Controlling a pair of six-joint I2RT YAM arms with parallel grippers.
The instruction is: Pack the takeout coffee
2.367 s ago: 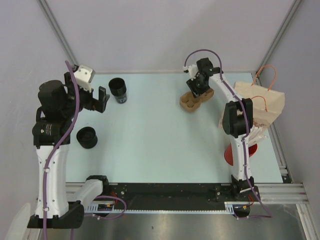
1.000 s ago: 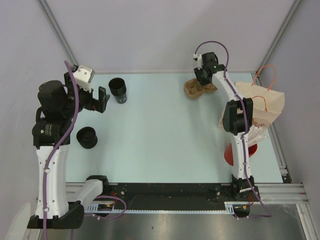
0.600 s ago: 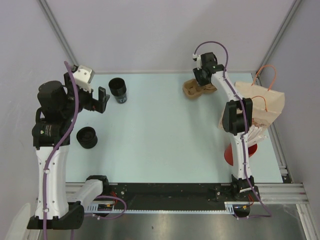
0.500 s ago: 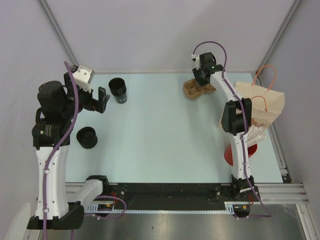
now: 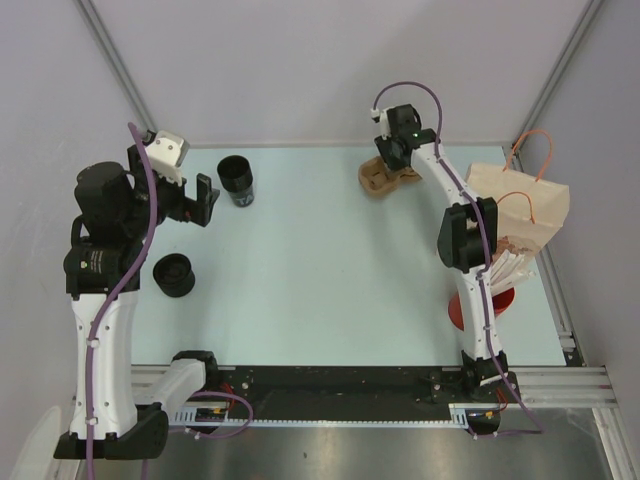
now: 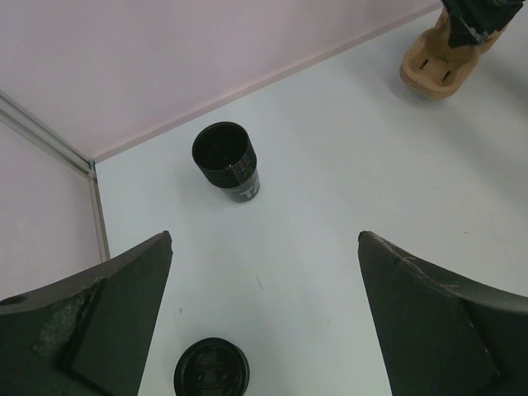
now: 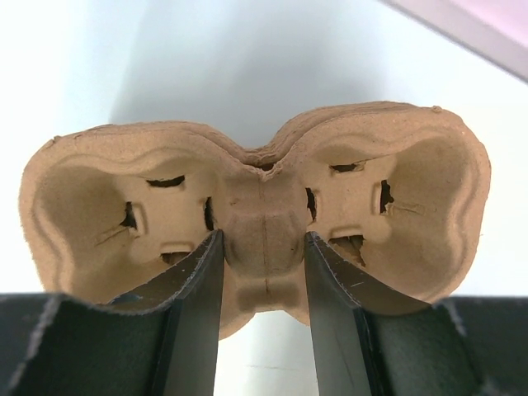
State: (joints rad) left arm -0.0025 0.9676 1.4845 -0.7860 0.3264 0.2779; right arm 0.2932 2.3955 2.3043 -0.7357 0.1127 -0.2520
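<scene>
My right gripper (image 5: 393, 160) (image 7: 264, 247) is shut on the middle ridge of a brown two-cup pulp carrier (image 7: 264, 194), held above the far table edge (image 5: 378, 178); it also shows in the left wrist view (image 6: 437, 64). A black cup (image 5: 237, 180) (image 6: 228, 159) stands open at the far left. A black lid (image 5: 174, 275) (image 6: 211, 368) lies near the left arm. My left gripper (image 5: 204, 200) (image 6: 264, 313) is open and empty above the table between cup and lid. A brown paper bag (image 5: 525, 215) with orange handles stands at the right edge.
A red cup holding white utensils stands on the table below the bag, partly behind the right arm. The grey back wall and metal frame posts (image 5: 115, 60) border the far side. A metal rail (image 5: 565, 320) runs along the right edge.
My right gripper lifted the carrier off the table, carried it toward the back wall, then swung it slightly left. The left arm has not moved.
</scene>
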